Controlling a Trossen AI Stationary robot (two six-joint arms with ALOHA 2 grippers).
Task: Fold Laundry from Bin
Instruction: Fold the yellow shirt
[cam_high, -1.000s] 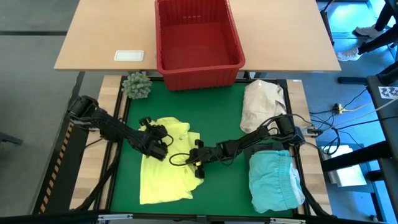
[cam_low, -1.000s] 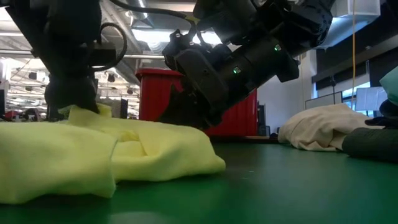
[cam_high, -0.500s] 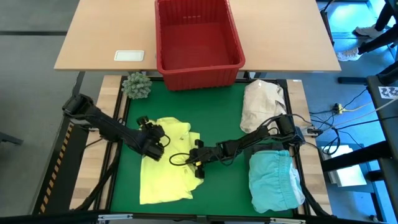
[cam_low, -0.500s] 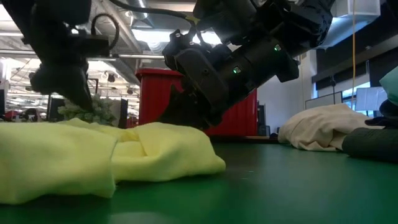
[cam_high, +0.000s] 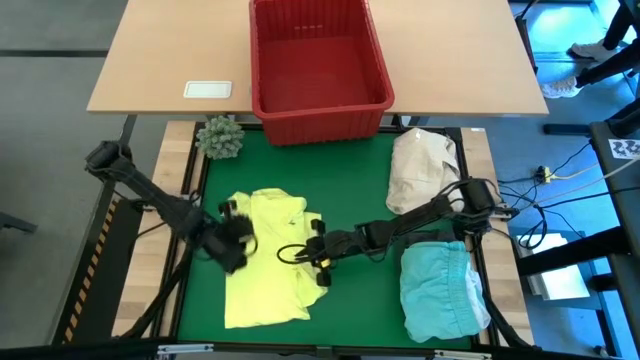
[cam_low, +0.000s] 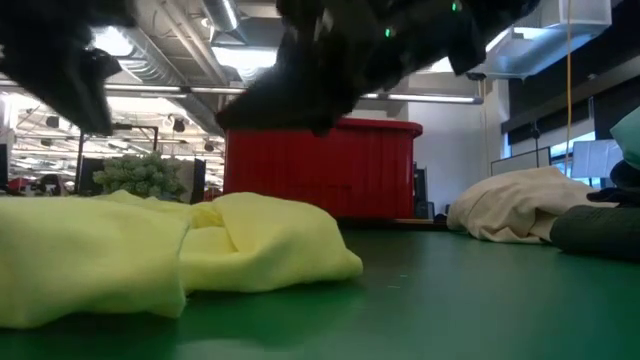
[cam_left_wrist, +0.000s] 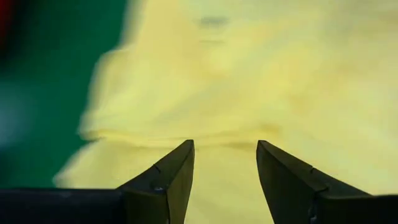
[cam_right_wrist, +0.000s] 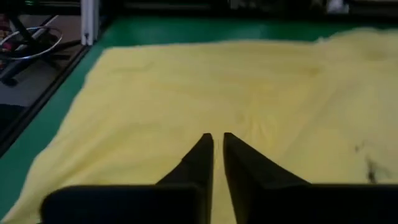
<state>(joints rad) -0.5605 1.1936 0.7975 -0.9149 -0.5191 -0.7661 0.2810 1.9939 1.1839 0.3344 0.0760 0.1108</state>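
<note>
Yellow garment (cam_high: 265, 260) flat; red bin (cam_high: 318, 65) empty

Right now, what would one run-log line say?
left gripper open over yellow shirt | right gripper nearly shut, holding nothing | red crate looks empty

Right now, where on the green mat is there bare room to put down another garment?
Bare mat lies between the red bin, the yellow shirt and the cream bundle; a narrower strip runs between the shirt and the turquoise garment. Crowded: around the shirt, where the left gripper and right gripper sit.
</note>
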